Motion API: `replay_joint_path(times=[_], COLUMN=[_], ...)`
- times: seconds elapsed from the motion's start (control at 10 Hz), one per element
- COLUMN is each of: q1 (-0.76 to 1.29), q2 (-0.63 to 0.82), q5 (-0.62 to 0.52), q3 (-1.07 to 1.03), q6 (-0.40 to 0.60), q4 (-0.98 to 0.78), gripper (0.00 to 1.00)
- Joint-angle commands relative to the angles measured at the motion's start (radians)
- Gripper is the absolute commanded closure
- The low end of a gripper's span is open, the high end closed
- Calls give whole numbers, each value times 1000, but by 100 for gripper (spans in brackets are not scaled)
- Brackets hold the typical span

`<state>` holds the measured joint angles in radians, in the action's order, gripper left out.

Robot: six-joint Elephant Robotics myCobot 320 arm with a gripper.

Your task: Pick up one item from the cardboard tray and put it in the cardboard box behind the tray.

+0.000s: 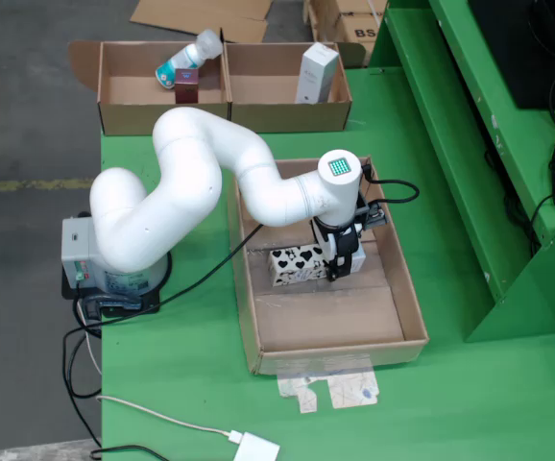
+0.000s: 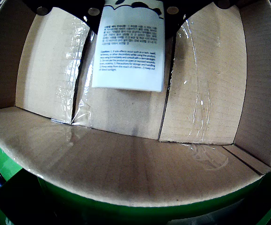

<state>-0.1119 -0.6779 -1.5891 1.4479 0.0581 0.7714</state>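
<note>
**Down in the tray, over the patterned carton**

My pincer (image 1: 341, 266) sits low inside the tray (image 1: 407, 288), at the centre right of the fixed view. It is at the right end of the carton (image 1: 292, 266), a white pack with black hearts and blotches lying on its side on the tray floor. From this view I cannot tell whether my fingers are clamped on it or merely beside it.

In the view that rides with me, the carton (image 2: 131, 51) fills the top centre of the frame, its white printed face toward the lens, the black parts of my mount showing at either side of its upper end. It looks gripped there, but the fingertips themselves are hidden, so I cannot say for sure. Below it lie the taped flaps of the tray floor and the near wall (image 2: 126, 173).

The box (image 1: 124, 115) stands at the upper left of the fixed view, beyond the tray, split in two compartments. The left one holds a bottle (image 1: 189, 58) leaning over a dark red block (image 1: 186, 89); the right one holds an upright white pack (image 1: 316, 73).
</note>
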Motion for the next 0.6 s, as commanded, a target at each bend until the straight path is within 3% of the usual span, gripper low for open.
replay_joint_path(times=[0.0, 0.1, 0.2, 0.3, 0.4, 0.5], q1=[-4, -4, -5, -5, -3, -3], q2=[53, 53, 239, 239, 414, 414], q5=[0, 0, -6, -6, -16, -16], q3=[2, 2, 119, 119, 191, 191], q6=[-5, -5, -15, -15, -2, -2], q4=[27, 27, -11, -11, -64, -64], gripper=[100, 100, 100, 100, 100, 100])
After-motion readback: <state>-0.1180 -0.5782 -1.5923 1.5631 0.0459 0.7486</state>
